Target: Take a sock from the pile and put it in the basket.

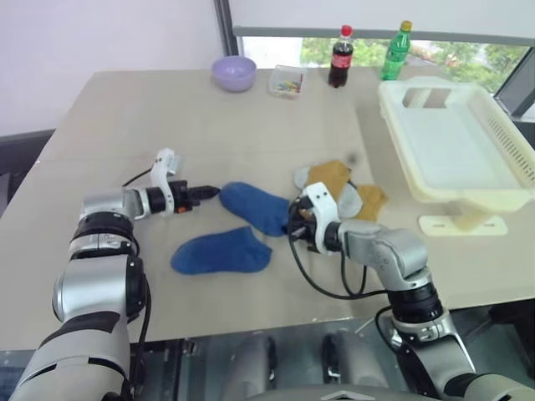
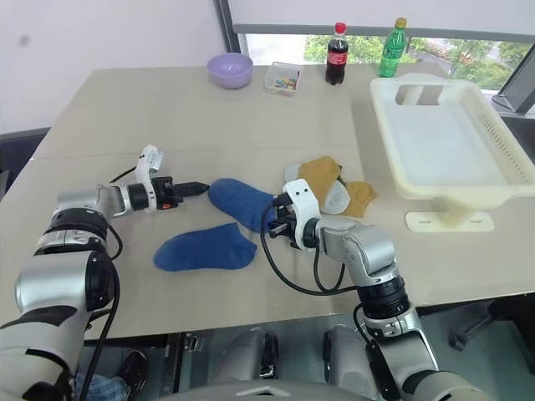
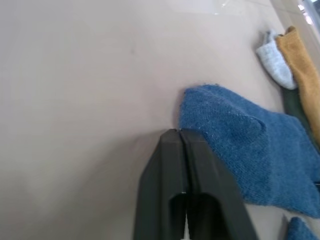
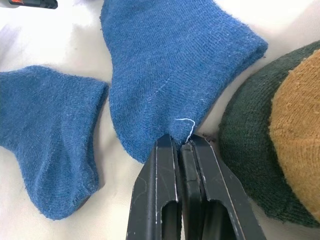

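I had the left gripper (image 1: 211,192) with its fingers pressed together on nothing, tips just beside the near end of the sock (image 1: 255,207) — soft, royal blue, plain knit, lying flat on the table (image 1: 125,117). A second blue sock (image 1: 221,251) lay nearer me. My right gripper (image 4: 181,142) was pinched shut on the sock's other edge, beside the pile (image 1: 338,188) of mustard and grey. The cream basket (image 1: 501,138) stood well apart, far right.
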Robot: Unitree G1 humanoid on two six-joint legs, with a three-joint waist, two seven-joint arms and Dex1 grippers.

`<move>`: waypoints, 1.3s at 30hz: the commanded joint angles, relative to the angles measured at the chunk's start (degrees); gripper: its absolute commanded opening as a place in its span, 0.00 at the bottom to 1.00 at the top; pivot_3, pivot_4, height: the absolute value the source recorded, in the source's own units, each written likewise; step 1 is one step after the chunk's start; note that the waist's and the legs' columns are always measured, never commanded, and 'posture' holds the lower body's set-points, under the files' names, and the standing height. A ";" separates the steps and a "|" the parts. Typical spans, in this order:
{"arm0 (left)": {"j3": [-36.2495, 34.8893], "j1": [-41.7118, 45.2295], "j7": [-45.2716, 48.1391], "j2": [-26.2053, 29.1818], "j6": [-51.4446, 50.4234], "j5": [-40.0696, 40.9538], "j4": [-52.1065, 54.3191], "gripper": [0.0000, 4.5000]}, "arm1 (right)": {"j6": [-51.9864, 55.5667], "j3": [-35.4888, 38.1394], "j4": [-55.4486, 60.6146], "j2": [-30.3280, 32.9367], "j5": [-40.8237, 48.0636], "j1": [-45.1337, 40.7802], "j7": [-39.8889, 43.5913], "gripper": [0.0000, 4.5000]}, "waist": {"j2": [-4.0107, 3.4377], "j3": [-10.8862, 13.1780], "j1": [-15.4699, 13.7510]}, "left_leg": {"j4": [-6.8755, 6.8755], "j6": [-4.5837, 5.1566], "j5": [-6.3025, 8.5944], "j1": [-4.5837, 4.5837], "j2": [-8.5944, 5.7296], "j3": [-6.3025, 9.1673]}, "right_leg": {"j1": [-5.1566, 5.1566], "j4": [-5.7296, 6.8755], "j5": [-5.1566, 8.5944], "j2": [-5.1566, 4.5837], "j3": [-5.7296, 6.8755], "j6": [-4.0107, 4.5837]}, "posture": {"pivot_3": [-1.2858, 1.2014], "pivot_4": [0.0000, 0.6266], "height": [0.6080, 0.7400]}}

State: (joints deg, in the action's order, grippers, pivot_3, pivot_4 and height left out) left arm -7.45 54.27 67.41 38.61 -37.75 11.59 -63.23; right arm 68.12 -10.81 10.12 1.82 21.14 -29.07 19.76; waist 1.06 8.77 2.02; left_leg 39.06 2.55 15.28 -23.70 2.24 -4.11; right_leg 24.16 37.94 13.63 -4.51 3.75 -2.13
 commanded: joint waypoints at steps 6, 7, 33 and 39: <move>-3.64 -8.29 4.85 1.35 -6.46 6.34 9.99 0.01 | -1.54 -0.27 3.05 0.60 1.32 -0.02 0.71 0.00 | 0.02 0.02 0.16 | 0.00 -0.14 -0.08 -0.06 0.03 -0.03 | 0.06 -0.03 0.00 -0.01 -0.04 0.00 | 0.52 0.24 1.00; -4.75 -8.68 4.81 1.33 -7.45 7.61 10.70 0.01 | -1.81 -0.66 2.91 0.71 1.21 0.08 0.84 0.00 | 0.02 0.02 0.15 | 0.00 -0.14 -0.08 -0.06 0.03 -0.03 | 0.06 -0.03 0.00 -0.01 -0.04 0.00 | 0.52 0.24 1.00; -0.79 -8.89 -4.58 -3.18 -9.51 6.17 9.84 0.32 | -3.97 -2.09 2.03 1.39 0.77 0.23 0.59 0.00 | 0.00 -0.02 -1.34 | 0.06 0.01 0.01 0.04 -0.01 0.02 | -0.04 0.07 -0.01 -0.06 0.01 0.00 | 0.52 0.24 1.00; 0.78 -9.40 -4.27 -3.11 -6.69 4.89 9.36 0.02 | -4.12 -2.03 2.36 1.30 0.79 0.60 0.25 0.00 | -0.08 -0.09 -1.30 | 0.07 0.04 0.02 0.10 -0.01 0.03 | -0.11 0.06 -0.01 -0.06 0.02 0.00 | 0.52 0.24 1.00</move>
State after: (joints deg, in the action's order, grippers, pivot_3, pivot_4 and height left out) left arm -9.34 46.79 63.60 36.33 -44.26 18.78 -51.98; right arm 64.78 -12.99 10.64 3.50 21.43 -28.33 19.90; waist 0.97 8.68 0.72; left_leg 39.13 2.58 15.30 -23.61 2.23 -4.08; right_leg 24.06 37.99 13.62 -4.58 3.78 -2.13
